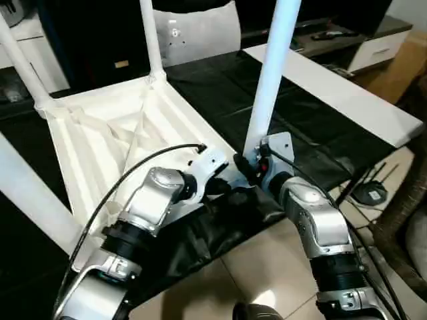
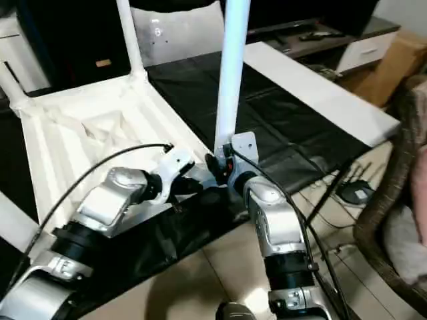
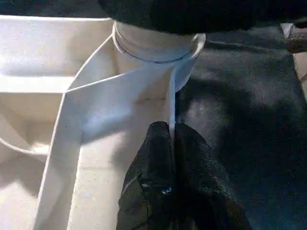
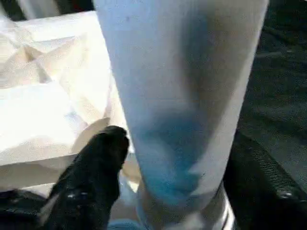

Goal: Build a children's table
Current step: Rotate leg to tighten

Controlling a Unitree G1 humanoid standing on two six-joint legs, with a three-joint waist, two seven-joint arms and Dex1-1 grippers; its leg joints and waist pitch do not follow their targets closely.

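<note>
The children's table top (image 1: 100,133) lies upside down on a black cover, its ribbed underside facing up. Several white legs stand in its corner sockets. The nearest-right leg (image 1: 273,73) rises straight up from its socket (image 3: 153,48). My left gripper (image 3: 171,132) is shut on the top's thin white rim just beside that socket. My right gripper (image 4: 177,143) is at the foot of the same leg (image 4: 182,86), open, with one black finger (image 4: 103,158) on each side of the tube. Other legs (image 1: 152,40) stand at the far corners.
The black cover (image 1: 220,87) ends close in front of my arms, with tiled floor (image 1: 267,267) below. A long white board (image 1: 347,93) lies along the right side. Cables and a black stand (image 1: 370,190) sit on the floor, beside a wicker seat (image 1: 407,200).
</note>
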